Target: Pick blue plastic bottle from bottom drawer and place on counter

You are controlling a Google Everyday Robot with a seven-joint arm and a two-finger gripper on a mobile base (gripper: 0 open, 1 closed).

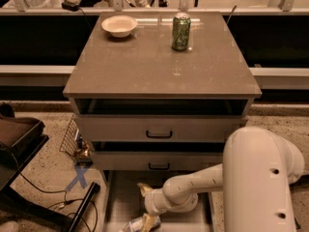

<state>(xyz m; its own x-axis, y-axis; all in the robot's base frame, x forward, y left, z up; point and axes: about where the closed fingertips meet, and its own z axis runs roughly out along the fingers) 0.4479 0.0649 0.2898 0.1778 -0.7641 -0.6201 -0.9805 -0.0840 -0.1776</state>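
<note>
Spread wide, the end effector (146, 205) is hovering in the bottom drawer (118, 197) beside the bottle (136, 224) lying near its front edge, apparently lining up a lift to the bench (159, 66).

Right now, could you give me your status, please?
Gripper open, down in bottom drawer. Blue plastic bottle beside it, ungrasped. Green can, bowl on counter.

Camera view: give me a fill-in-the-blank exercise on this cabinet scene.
On the counter, the white bowl stands to the picture's ___ of the green can.
The end effector, fingers ___, hangs low over the bottom drawer.
The blue plastic bottle sits in that drawer, not yet on the ___.
Missing: left; open; counter.
</note>
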